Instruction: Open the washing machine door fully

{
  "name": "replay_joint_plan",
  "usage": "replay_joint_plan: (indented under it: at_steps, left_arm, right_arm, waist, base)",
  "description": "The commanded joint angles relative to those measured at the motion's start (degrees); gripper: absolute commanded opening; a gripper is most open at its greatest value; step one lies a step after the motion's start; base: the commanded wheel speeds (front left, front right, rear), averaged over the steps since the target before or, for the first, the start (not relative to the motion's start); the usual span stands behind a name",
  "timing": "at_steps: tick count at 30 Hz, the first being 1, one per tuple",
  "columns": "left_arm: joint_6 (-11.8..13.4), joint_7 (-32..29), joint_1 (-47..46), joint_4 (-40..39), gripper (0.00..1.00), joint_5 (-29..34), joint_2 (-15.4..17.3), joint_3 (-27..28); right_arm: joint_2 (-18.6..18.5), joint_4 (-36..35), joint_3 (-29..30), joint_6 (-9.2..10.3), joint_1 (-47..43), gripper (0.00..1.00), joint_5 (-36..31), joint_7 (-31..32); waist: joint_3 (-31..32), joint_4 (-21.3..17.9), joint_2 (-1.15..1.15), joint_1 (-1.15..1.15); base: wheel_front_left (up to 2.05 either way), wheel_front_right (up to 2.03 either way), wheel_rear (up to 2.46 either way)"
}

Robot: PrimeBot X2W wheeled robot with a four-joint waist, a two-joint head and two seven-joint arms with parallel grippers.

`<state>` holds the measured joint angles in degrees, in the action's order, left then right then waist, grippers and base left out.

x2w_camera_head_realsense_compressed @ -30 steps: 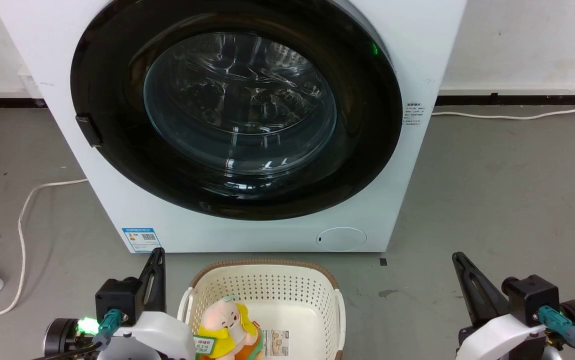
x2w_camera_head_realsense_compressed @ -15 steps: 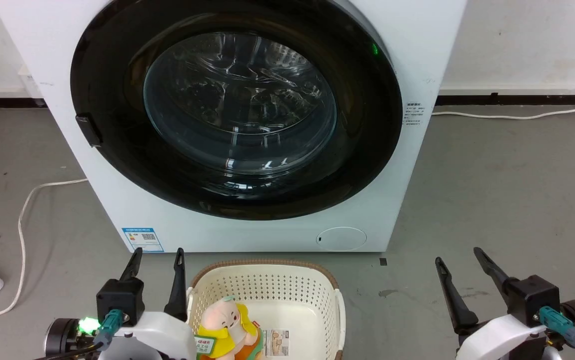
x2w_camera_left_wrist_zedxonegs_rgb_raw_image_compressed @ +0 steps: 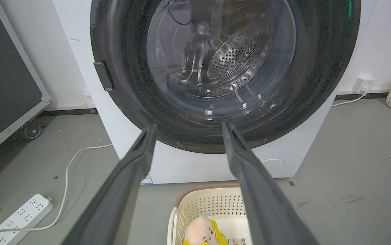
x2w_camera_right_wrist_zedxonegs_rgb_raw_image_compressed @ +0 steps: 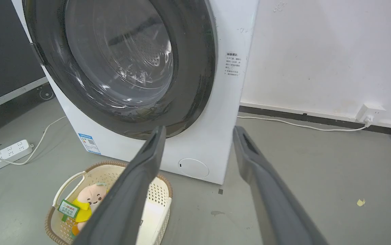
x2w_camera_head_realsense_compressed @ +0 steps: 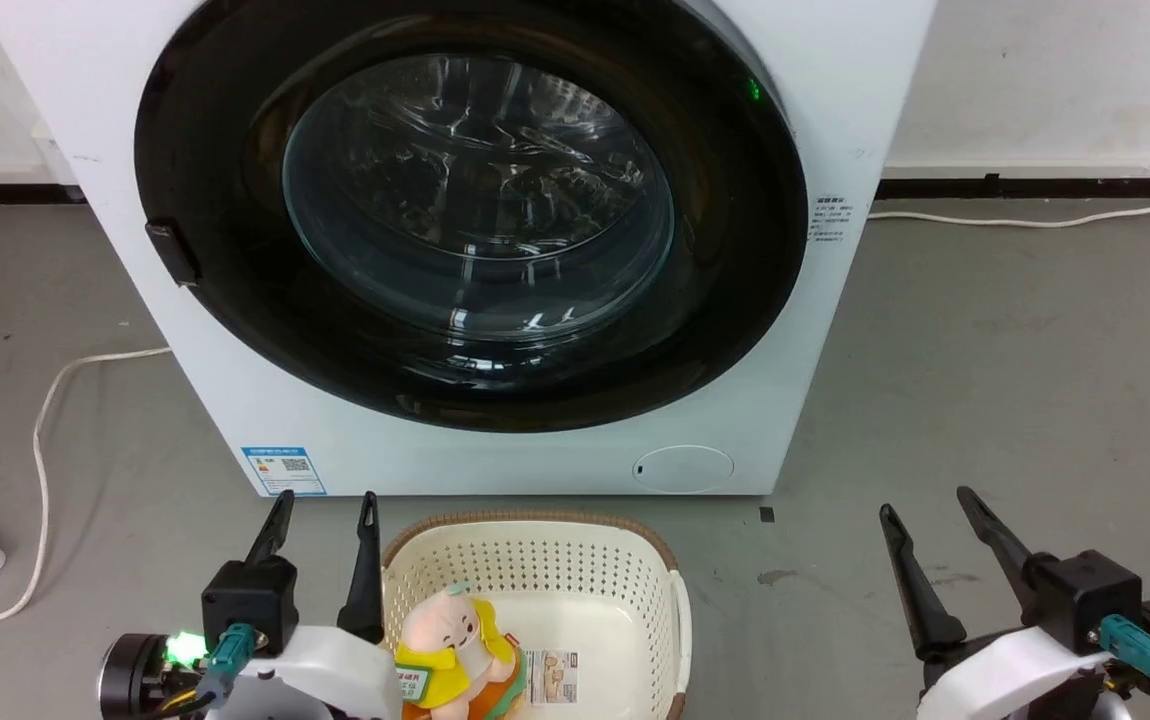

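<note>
Well, the washing machine door (x2w_camera_head_realsense_compressed: 470,215) is shut flat against the front of the washing machine (x2w_camera_head_realsense_compressed: 855,100), its glossy black ring snug to the white body and the glass bowl bulging out towards the robot. So the job has not yet begun.

Both tools hang low in front of the machine, well short of it. The left tool (x2w_camera_head_realsense_compressed: 326,497) is before the machine's lower left corner, the right tool (x2w_camera_head_realsense_compressed: 925,501) off past its lower right corner. Each has its two dark fingers spread wide with nothing between them, which looks like readiness for a grab rather than a grip.

On the door's left edge, about halfway up, sits the small black tab (x2w_camera_head_realsense_compressed: 173,252). I take that for the handle, so the hinge would be on the machine's right side and the door should swing out that way. The left tool is the nearer one to it.

A pale basket (x2w_camera_head_realsense_compressed: 535,565) with a plush toy (x2w_camera_head_realsense_compressed: 450,640) in it stands on the floor just in front of the machine, between the two tools. It sits low, so I would guess the door passes over it, though an arm reaching in must mind it.
</note>
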<state>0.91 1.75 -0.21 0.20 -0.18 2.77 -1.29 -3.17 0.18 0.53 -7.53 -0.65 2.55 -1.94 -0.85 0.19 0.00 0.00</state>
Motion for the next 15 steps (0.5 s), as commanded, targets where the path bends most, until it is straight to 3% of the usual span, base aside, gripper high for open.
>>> replay_joint_plan:
  at_steps: [1,15]
  left_arm:
    - [0.41,0.78,-0.45,-0.28,1.0,-0.39,0.02,-0.32]
    - [1.0,2.33,-1.72,-0.78,1.0,-0.56,0.03,-1.5]
  right_arm:
    - [0.05,-0.16,0.15,0.01,1.5,1.0,0.94,-0.64]
    - [-0.73,0.61,1.12,0.01,6.48,1.0,7.88,-1.08]
  waist:
    - [-0.25,0.06,0.0,0.0]
    - [-2.32,0.73,0.0,0.0]
  base:
    - [0.0,0.0,0.0]
    - [0.0,0.0,0.0]
